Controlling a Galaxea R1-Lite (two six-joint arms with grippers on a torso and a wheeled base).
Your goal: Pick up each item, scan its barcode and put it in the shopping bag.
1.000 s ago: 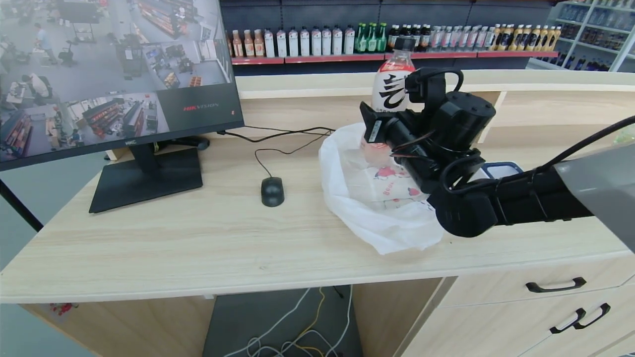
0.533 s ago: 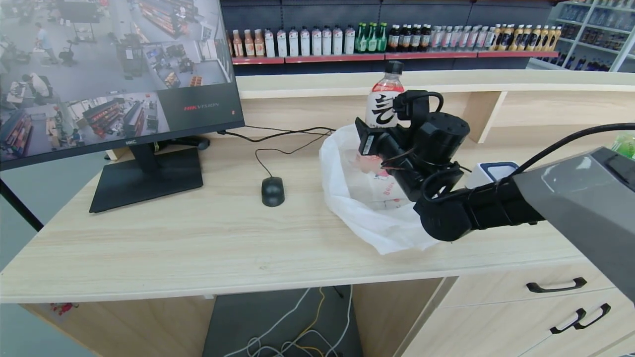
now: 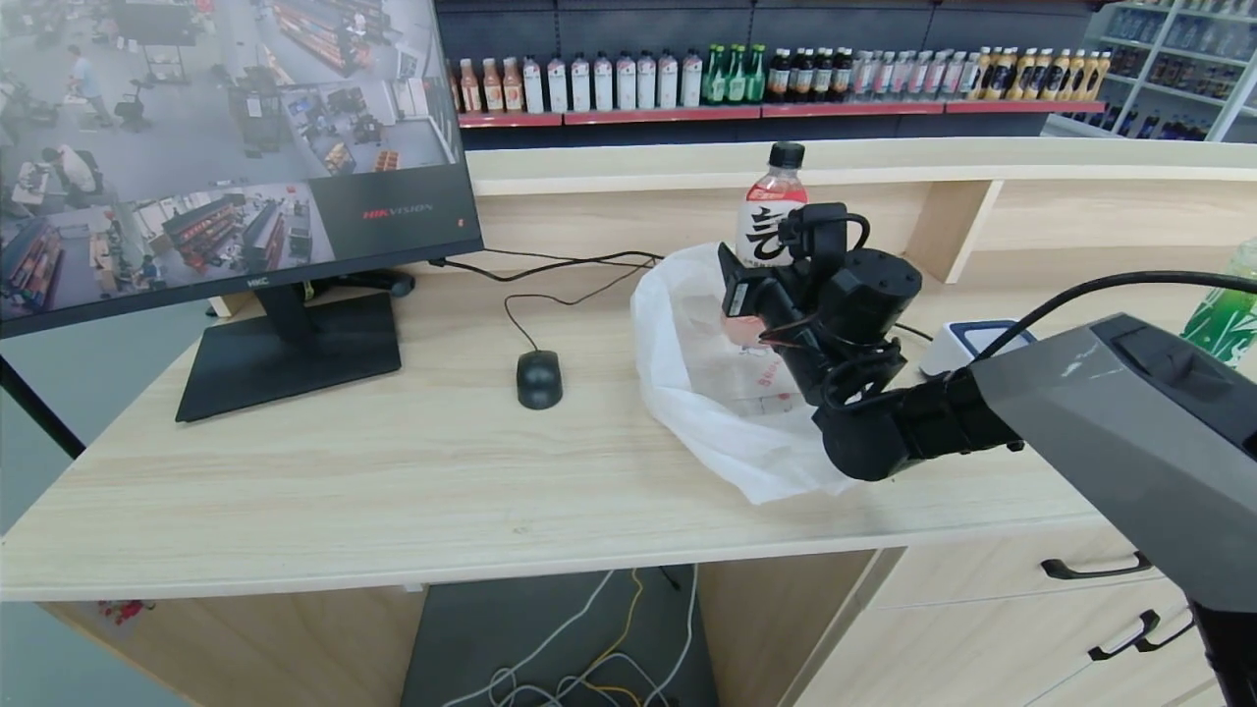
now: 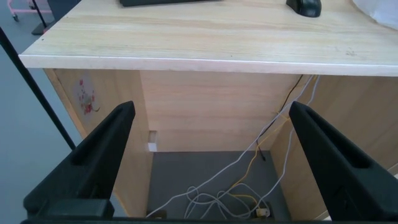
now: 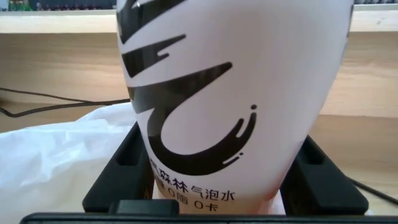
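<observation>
Right gripper (image 5: pixel 219 186): clamped on the lower body of a clear plastic drink bottle with a white label, bold black brushstroke and black cap (image 3: pixel 770 218), held upright.
Bottle position: over the open mouth of the crumpled white plastic shopping bag (image 3: pixel 687 393), its lower part already behind the bag's rim; whether its base touches anything inside cannot be told.
Shift: across the last second the bottle drops steadily, its cap sinking from level with the back shelf to just above the counter's raised ledge, while the right arm lowers with it.
Meaning for the task: judging by this descent, the placing step is under way, and release looks like the next call once the bottle is seated.
Right wrist view: black fingers (image 5: pixel 124 165) pressed against both sides of the label, with bag film just beyond, which the arm hides from above.
Head view: a small white-and-blue scanner box (image 3: pixel 967 344) just beside the bag, and a green bottle (image 3: pixel 1223 314) farther right on the light wooden counter (image 3: pixel 393 471), apparently still to be handled.
Left gripper (image 4: pixel 214 168): spread wide and empty, hanging low before the counter's front edge.
</observation>
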